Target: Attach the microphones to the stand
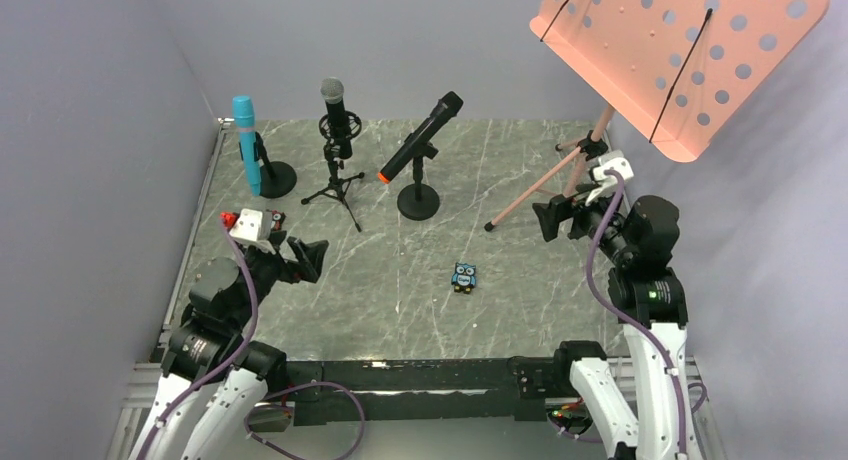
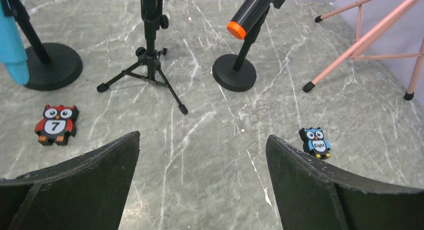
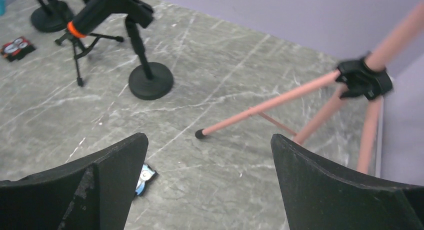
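Observation:
Three microphones sit in stands at the back. The light blue microphone [image 1: 246, 142] stands on a round-base stand [image 1: 276, 179] at far left. The black microphone with silver mesh head [image 1: 335, 104] sits upright on a small tripod stand [image 1: 338, 185]. The all-black microphone with orange end ring [image 1: 421, 136] lies tilted in a round-base stand [image 1: 418, 200]; its orange end shows in the left wrist view [image 2: 237, 29]. My left gripper [image 1: 305, 259] is open and empty at near left. My right gripper [image 1: 552, 220] is open and empty at right, near the pink tripod.
A pink music stand [image 1: 680, 55] on pink tripod legs [image 1: 545, 185] stands at back right. A small blue owl figure [image 1: 463, 276] lies mid-table. A red owl figure [image 2: 56, 124] lies near the left stand. Grey walls close in on both sides.

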{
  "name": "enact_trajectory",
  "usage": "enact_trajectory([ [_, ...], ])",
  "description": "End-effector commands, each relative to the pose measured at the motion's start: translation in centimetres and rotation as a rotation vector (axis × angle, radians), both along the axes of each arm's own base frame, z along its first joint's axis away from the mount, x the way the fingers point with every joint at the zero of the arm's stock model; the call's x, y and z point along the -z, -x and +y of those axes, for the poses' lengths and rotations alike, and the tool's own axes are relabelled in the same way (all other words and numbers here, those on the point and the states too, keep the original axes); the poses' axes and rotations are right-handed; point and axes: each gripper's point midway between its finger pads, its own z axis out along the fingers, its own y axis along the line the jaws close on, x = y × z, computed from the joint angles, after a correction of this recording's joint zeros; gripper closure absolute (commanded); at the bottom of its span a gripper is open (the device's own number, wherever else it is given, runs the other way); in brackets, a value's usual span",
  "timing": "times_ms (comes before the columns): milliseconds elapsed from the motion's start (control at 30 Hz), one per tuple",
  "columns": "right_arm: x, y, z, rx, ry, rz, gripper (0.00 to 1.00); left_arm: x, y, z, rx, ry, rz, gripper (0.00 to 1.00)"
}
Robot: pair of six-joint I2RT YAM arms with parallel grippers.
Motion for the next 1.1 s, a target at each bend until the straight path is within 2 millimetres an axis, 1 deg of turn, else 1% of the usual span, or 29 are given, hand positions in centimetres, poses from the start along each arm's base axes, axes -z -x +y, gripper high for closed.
enact_trajectory([
  [0,1.9,0.6,-2.9,0.23,-0.14,0.102,0.0,0.4,0.9,1.0,-0.047,0.031,0.022,0.01],
  [100,2.4,1.0,-3.6,0.275,-0.168,0.108,0.0,0.0,1.5,1.4,-0.059,0.031,0.015,0.01],
  [200,2.8,1.0,-3.9,0.29,-0.186,0.11,0.0,0.0,1.9,1.9,-0.07,0.021,0.023,0.01],
  [333,3.2,0.7,-4.0,0.276,-0.195,0.108,0.0,0.9,2.2,1.8,-0.061,0.009,0.039,0.01],
  [433,3.8,0.4,-4.0,0.261,-0.173,0.104,0.0,2.3,1.9,1.6,-0.039,-0.033,0.026,0.01],
  [467,4.2,0.2,-4.1,0.26,-0.164,0.106,0.0,2.7,1.7,1.5,-0.035,-0.039,0.019,0.01],
  [533,5.3,-0.1,-4.2,0.255,-0.149,0.116,0.0,2.3,1.8,1.2,-0.01,-0.043,-0.004,0.01],
  [567,5.6,-0.2,-4.2,0.247,-0.14,0.114,0.0,2.1,1.8,1.0,0.001,-0.048,-0.012,0.01],
  [600,6.4,-0.3,-4.1,0.242,-0.134,0.125,0.0,2.0,1.8,0.9,0.012,-0.062,-0.02,0.01],
  [667,7.5,-0.4,-4.5,0.245,-0.109,0.129,0.0,2.5,1.5,1.0,0.013,-0.096,-0.006,0.01],
  [700,7.8,-0.5,-4.6,0.247,-0.098,0.125,0.0,2.5,1.5,1.0,0.016,-0.116,-0.005,0.01],
  [800,7.7,-0.4,-4.7,0.239,-0.079,0.126,0.0,2.9,0.8,1.0,0.026,-0.179,0.003,0.01],
  [900,7.6,-0.4,-4.9,0.24,-0.074,0.126,0.0,3.0,0.2,0.9,0.03,-0.207,-0.003,0.01],
  [1067,7.6,-0.4,-5.5,0.257,-0.058,0.126,0.0,3.2,-0.3,2.1,-0.034,-0.228,0.002,0.01],
])
